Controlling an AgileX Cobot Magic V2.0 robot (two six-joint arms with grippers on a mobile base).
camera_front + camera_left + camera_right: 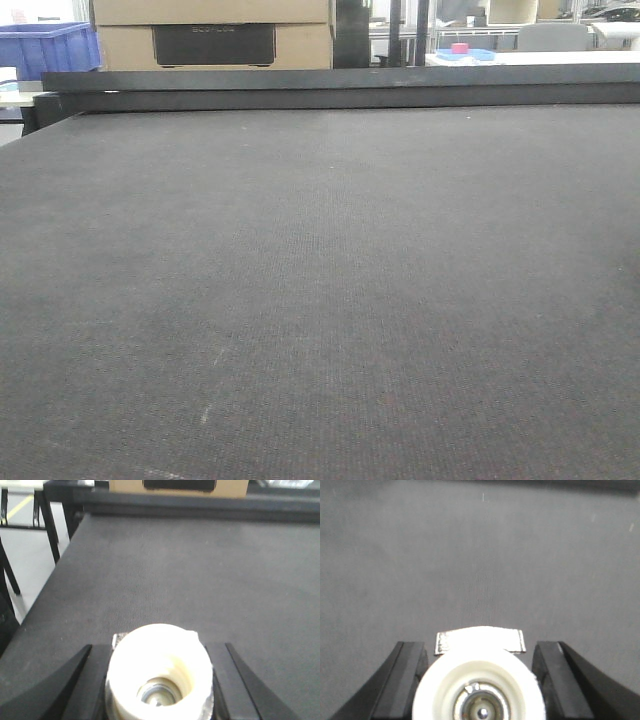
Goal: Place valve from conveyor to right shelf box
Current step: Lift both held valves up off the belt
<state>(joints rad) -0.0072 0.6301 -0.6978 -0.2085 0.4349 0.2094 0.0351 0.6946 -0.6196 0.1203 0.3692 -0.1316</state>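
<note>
Left wrist view: left gripper [158,646], closed, its black fingers [75,680] holding a cream-white round plastic cylinder [159,670] with a metal core, above the wide dark grey woven conveyor belt [190,580], toward that belt's left edge. Right wrist view: right gripper [480,644], likewise closed, fingers holding a matching cylinder [477,690], above the belt. Front view: beyond the belt's far black raised rail [340,85] stand a tan cardboard box [212,35] and a blue plastic crate [50,45]; the valve's place cannot be told.

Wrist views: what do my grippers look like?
Left gripper and right gripper match: matte black wedge-shaped fingers flanking a cream-white round part with a metallic centre, a small silver plate behind it. No cables or markings show.
</note>
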